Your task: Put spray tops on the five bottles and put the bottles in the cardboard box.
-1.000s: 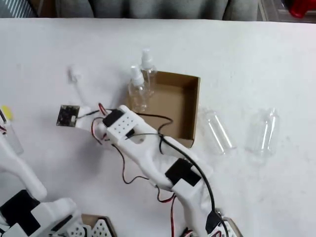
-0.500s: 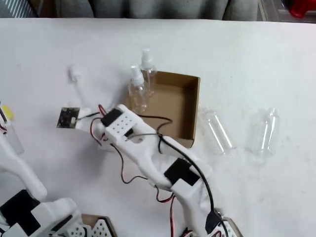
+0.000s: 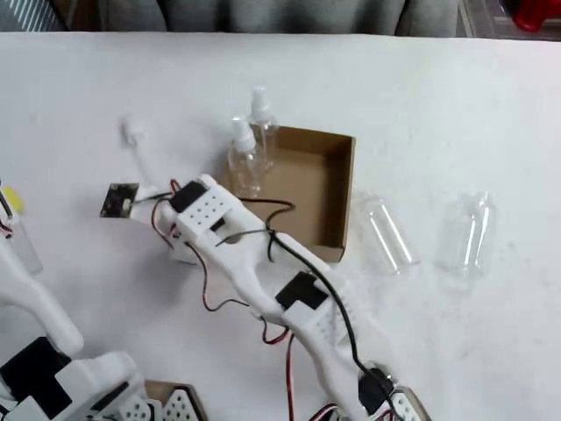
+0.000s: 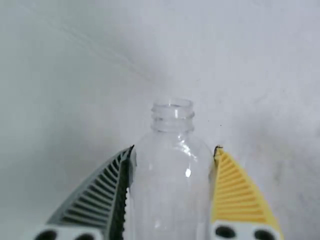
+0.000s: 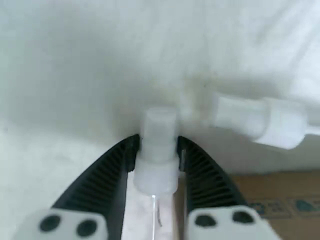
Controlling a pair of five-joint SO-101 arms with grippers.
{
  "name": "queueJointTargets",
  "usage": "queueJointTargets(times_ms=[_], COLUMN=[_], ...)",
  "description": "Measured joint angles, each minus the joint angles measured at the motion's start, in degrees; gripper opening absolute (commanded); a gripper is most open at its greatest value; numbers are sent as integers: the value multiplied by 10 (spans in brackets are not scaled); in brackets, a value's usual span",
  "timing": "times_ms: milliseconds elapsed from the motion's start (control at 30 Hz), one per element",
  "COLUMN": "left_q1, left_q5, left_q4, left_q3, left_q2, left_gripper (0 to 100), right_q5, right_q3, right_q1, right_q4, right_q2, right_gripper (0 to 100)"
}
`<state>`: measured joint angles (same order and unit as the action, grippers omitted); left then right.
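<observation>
Since left gripper (image 4: 174, 150) is clamped on the open bottle (image 4: 172, 175) below its bare neck at the left edge of the table (image 3: 438, 105), and right gripper (image 5: 157, 140) pinches a spray top (image 5: 159, 155) by its collar, a loose top (image 5: 260, 122) just beside it, main risk is the top seating crooked or dropping if it tilts in the pinch. Further right: two capped bottles (image 3: 245, 162) stand at the far-left corner of the cardboard box (image 3: 337, 193), two uncapped bottles (image 3: 386, 232) lie right of it.

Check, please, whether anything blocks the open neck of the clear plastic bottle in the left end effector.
Nothing visible does: the clear plastic bottle sits in the left end effector, its threaded neck uncapped, with bare white table beyond it.
</observation>
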<state>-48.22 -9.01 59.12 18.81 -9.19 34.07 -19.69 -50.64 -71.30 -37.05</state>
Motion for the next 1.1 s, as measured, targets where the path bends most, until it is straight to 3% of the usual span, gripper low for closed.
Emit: queueJointTargets(times_ms=[233,433,567,1100], left_q1=[24,86,128,318], left_q5=[0,4,61,78], left_q4=[0,38,85,218], left_q3=[0,0,0,14], left_q2=[0,-12,-73,-260], left_gripper=[20,20,20,20], right_q5=[-60,-91,-98,-130], right_q3=[-81,-119,-113,234], right_q1=[-2,8,36,91], right_q4=[-118,-227,-257,-259], right_q2=[0,63,136,655], right_gripper=[16,16,16,17])
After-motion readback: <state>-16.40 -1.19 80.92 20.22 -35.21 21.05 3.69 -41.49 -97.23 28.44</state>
